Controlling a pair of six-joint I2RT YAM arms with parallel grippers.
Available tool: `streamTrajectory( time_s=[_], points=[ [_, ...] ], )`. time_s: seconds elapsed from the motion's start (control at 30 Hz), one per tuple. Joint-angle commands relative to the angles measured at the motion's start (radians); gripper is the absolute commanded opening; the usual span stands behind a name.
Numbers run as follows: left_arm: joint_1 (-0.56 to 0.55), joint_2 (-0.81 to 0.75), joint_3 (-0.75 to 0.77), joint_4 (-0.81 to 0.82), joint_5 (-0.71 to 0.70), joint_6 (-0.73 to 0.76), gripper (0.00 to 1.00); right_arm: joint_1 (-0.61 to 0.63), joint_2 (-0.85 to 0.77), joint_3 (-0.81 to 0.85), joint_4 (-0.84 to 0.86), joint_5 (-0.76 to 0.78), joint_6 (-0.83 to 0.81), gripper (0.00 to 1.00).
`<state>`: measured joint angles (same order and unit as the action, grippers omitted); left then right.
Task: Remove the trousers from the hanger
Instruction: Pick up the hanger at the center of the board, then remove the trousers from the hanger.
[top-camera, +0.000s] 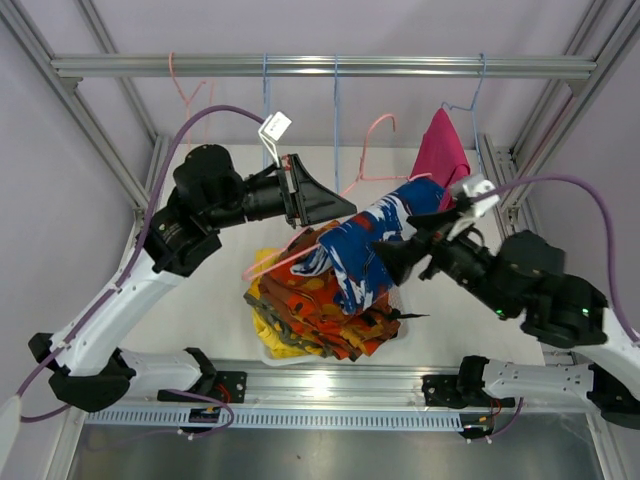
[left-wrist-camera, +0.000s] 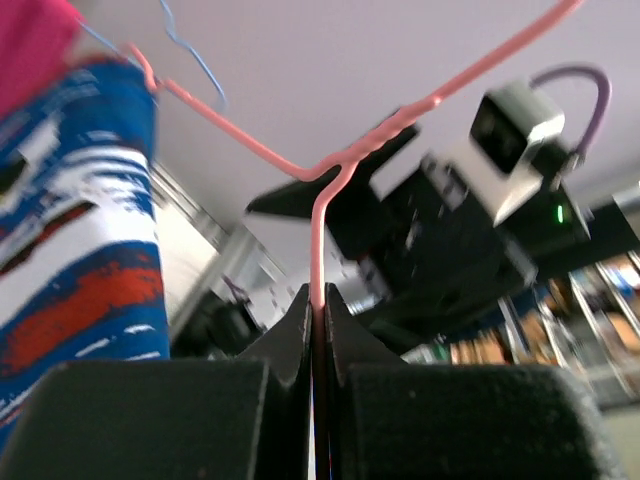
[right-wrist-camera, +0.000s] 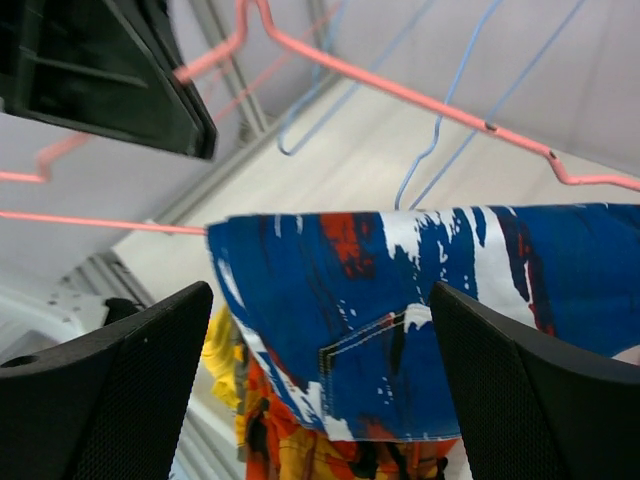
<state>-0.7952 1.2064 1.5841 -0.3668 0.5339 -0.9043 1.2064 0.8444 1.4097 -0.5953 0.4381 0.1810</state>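
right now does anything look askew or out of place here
Yes: the pink hanger is off the rail and steeply tilted, pinched at its neck by the left tool. The blue-white-red trousers sit bunched crookedly on its bar, above the pile of clothes.

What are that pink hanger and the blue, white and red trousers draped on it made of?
The pink hanger looks like thin metal wire with a smooth pink coating: it is slender, evenly round and holds sharp bends. It might instead be solid plastic. The blue-white-red trousers look like matt woven cloth, perhaps printed cotton: a stitched pocket seam and soft folds show.
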Motion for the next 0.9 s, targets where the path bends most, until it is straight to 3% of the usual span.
streamTrajectory(
  time_s=[0.0,0.17,0.27,0.5,0.87],
  points=[
    [0.01,-0.039,0.094,0.051,-0.193,0.053,0.0,-0.001,0.079,0.043,-0.024,0.126,0.002,0.94],
    [0.007,-0.096,0.063,0.061,-0.38,0.036,0.01,0.005,0.177,0.057,0.017,0.217,0.008,0.95],
    [0.005,-0.113,0.031,0.081,-0.414,0.047,0.01,0.007,0.215,0.058,0.035,0.248,0.008,0.95],
    [0.005,-0.166,-0.053,0.157,-0.436,0.05,0.0,0.015,0.213,0.026,0.083,0.154,-0.011,0.96],
    [-0.056,-0.265,-0.108,0.129,-0.758,0.064,0.0,0.087,0.277,-0.045,0.184,0.171,-0.052,0.96]
  ],
)
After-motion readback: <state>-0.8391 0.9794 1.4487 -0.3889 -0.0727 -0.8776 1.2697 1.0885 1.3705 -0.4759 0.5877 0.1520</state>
